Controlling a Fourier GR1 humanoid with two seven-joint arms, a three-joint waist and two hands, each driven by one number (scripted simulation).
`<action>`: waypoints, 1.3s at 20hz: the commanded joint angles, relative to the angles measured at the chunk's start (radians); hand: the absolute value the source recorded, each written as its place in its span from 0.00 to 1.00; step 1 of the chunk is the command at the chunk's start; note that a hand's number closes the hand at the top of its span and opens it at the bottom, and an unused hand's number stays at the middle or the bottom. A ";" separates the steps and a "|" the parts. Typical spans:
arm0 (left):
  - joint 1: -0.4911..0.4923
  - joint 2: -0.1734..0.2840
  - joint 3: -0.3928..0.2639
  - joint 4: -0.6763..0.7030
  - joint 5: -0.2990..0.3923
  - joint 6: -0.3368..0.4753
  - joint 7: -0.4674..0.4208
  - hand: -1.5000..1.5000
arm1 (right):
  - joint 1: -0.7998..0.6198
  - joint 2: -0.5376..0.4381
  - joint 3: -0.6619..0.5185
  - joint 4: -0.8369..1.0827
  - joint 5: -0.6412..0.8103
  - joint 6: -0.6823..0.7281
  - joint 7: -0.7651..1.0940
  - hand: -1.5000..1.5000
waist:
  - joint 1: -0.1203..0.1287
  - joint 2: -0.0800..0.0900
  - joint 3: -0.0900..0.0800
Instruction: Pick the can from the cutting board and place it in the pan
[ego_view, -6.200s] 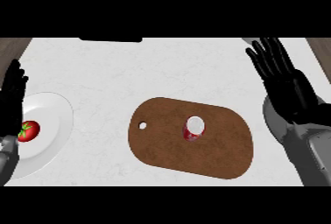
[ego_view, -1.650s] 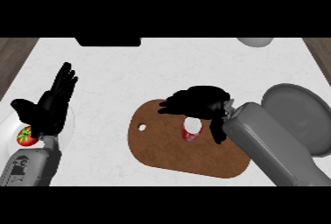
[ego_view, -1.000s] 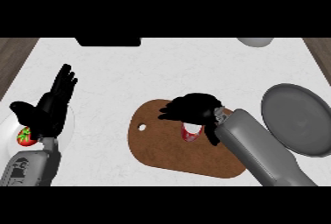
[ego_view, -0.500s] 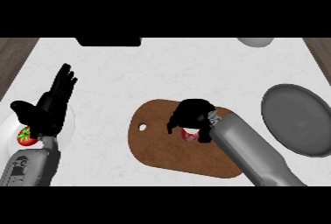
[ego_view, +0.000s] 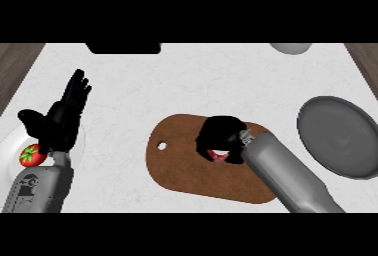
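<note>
Right hand (ego_view: 220, 137) curled round can (ego_view: 220, 156), tomato (ego_view: 31, 155) on plate (ego_view: 15, 142)

Worktop (ego_view: 192, 80): white, faintly veined like marble, fills nearly the whole view; wood-grain strips, brown (ego_view: 16, 65), at far left and far right edges; black rectangular object (ego_view: 123, 48) at far edge; grey rounded object (ego_view: 290, 48) at far edge; even, soft light.
</note>
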 joint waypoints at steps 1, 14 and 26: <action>0.020 0.011 0.005 -0.086 0.008 0.003 0.063 0.50 | 0.054 0.023 -0.067 -0.054 -0.011 0.084 0.128 1.00 | -0.004 -0.001 0.001; 0.094 0.022 0.040 -0.045 0.010 0.005 0.006 0.50 | 0.535 0.171 -0.219 -0.582 0.055 -0.348 0.841 1.00 | -0.105 -0.033 -0.001; 0.055 0.017 0.016 -0.087 0.018 -0.021 0.045 0.50 | 0.784 0.171 -0.250 -1.155 -0.040 -0.410 1.060 1.00 | -0.015 0.002 0.001</action>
